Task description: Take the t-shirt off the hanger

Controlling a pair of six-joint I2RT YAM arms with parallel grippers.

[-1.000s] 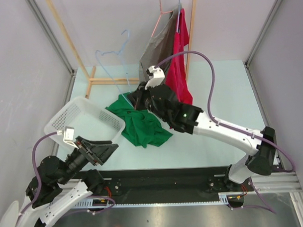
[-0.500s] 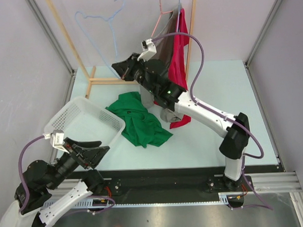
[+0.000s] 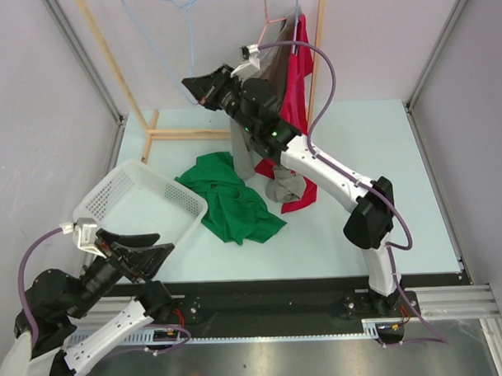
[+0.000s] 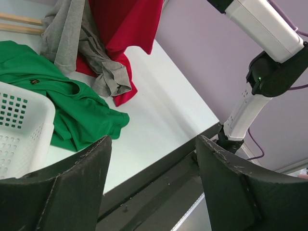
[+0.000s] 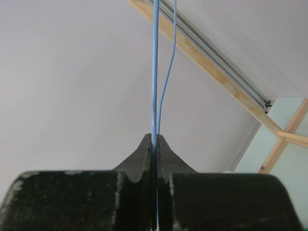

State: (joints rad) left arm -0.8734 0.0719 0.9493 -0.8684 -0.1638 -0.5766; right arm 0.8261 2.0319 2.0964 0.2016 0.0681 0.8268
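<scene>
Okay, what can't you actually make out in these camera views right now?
- The blue hanger: hook cut off by the top view's upper edge; the right wrist view shows only wire.
- The gray shirt: middle hidden behind the right arm, top view.
- The basket: mostly cut off at the left wrist view's edge.

The blue hanger (image 3: 189,42) is running off the top edge of the overhead shot, hook not showing, and on the right wrist cam the right gripper's (image 5: 154,139) black fingers (image 5: 142,159) are covering where its wire is going in. The right arm (image 3: 316,165) is blocking chunks of the grey shirt (image 3: 243,159) and red shirt (image 3: 297,104), and both are getting cropped at the top of the left wrist view. There the white basket (image 4: 19,120) is getting cut by the left edge and hiding a bit of the green t-shirt (image 4: 77,110).
</scene>
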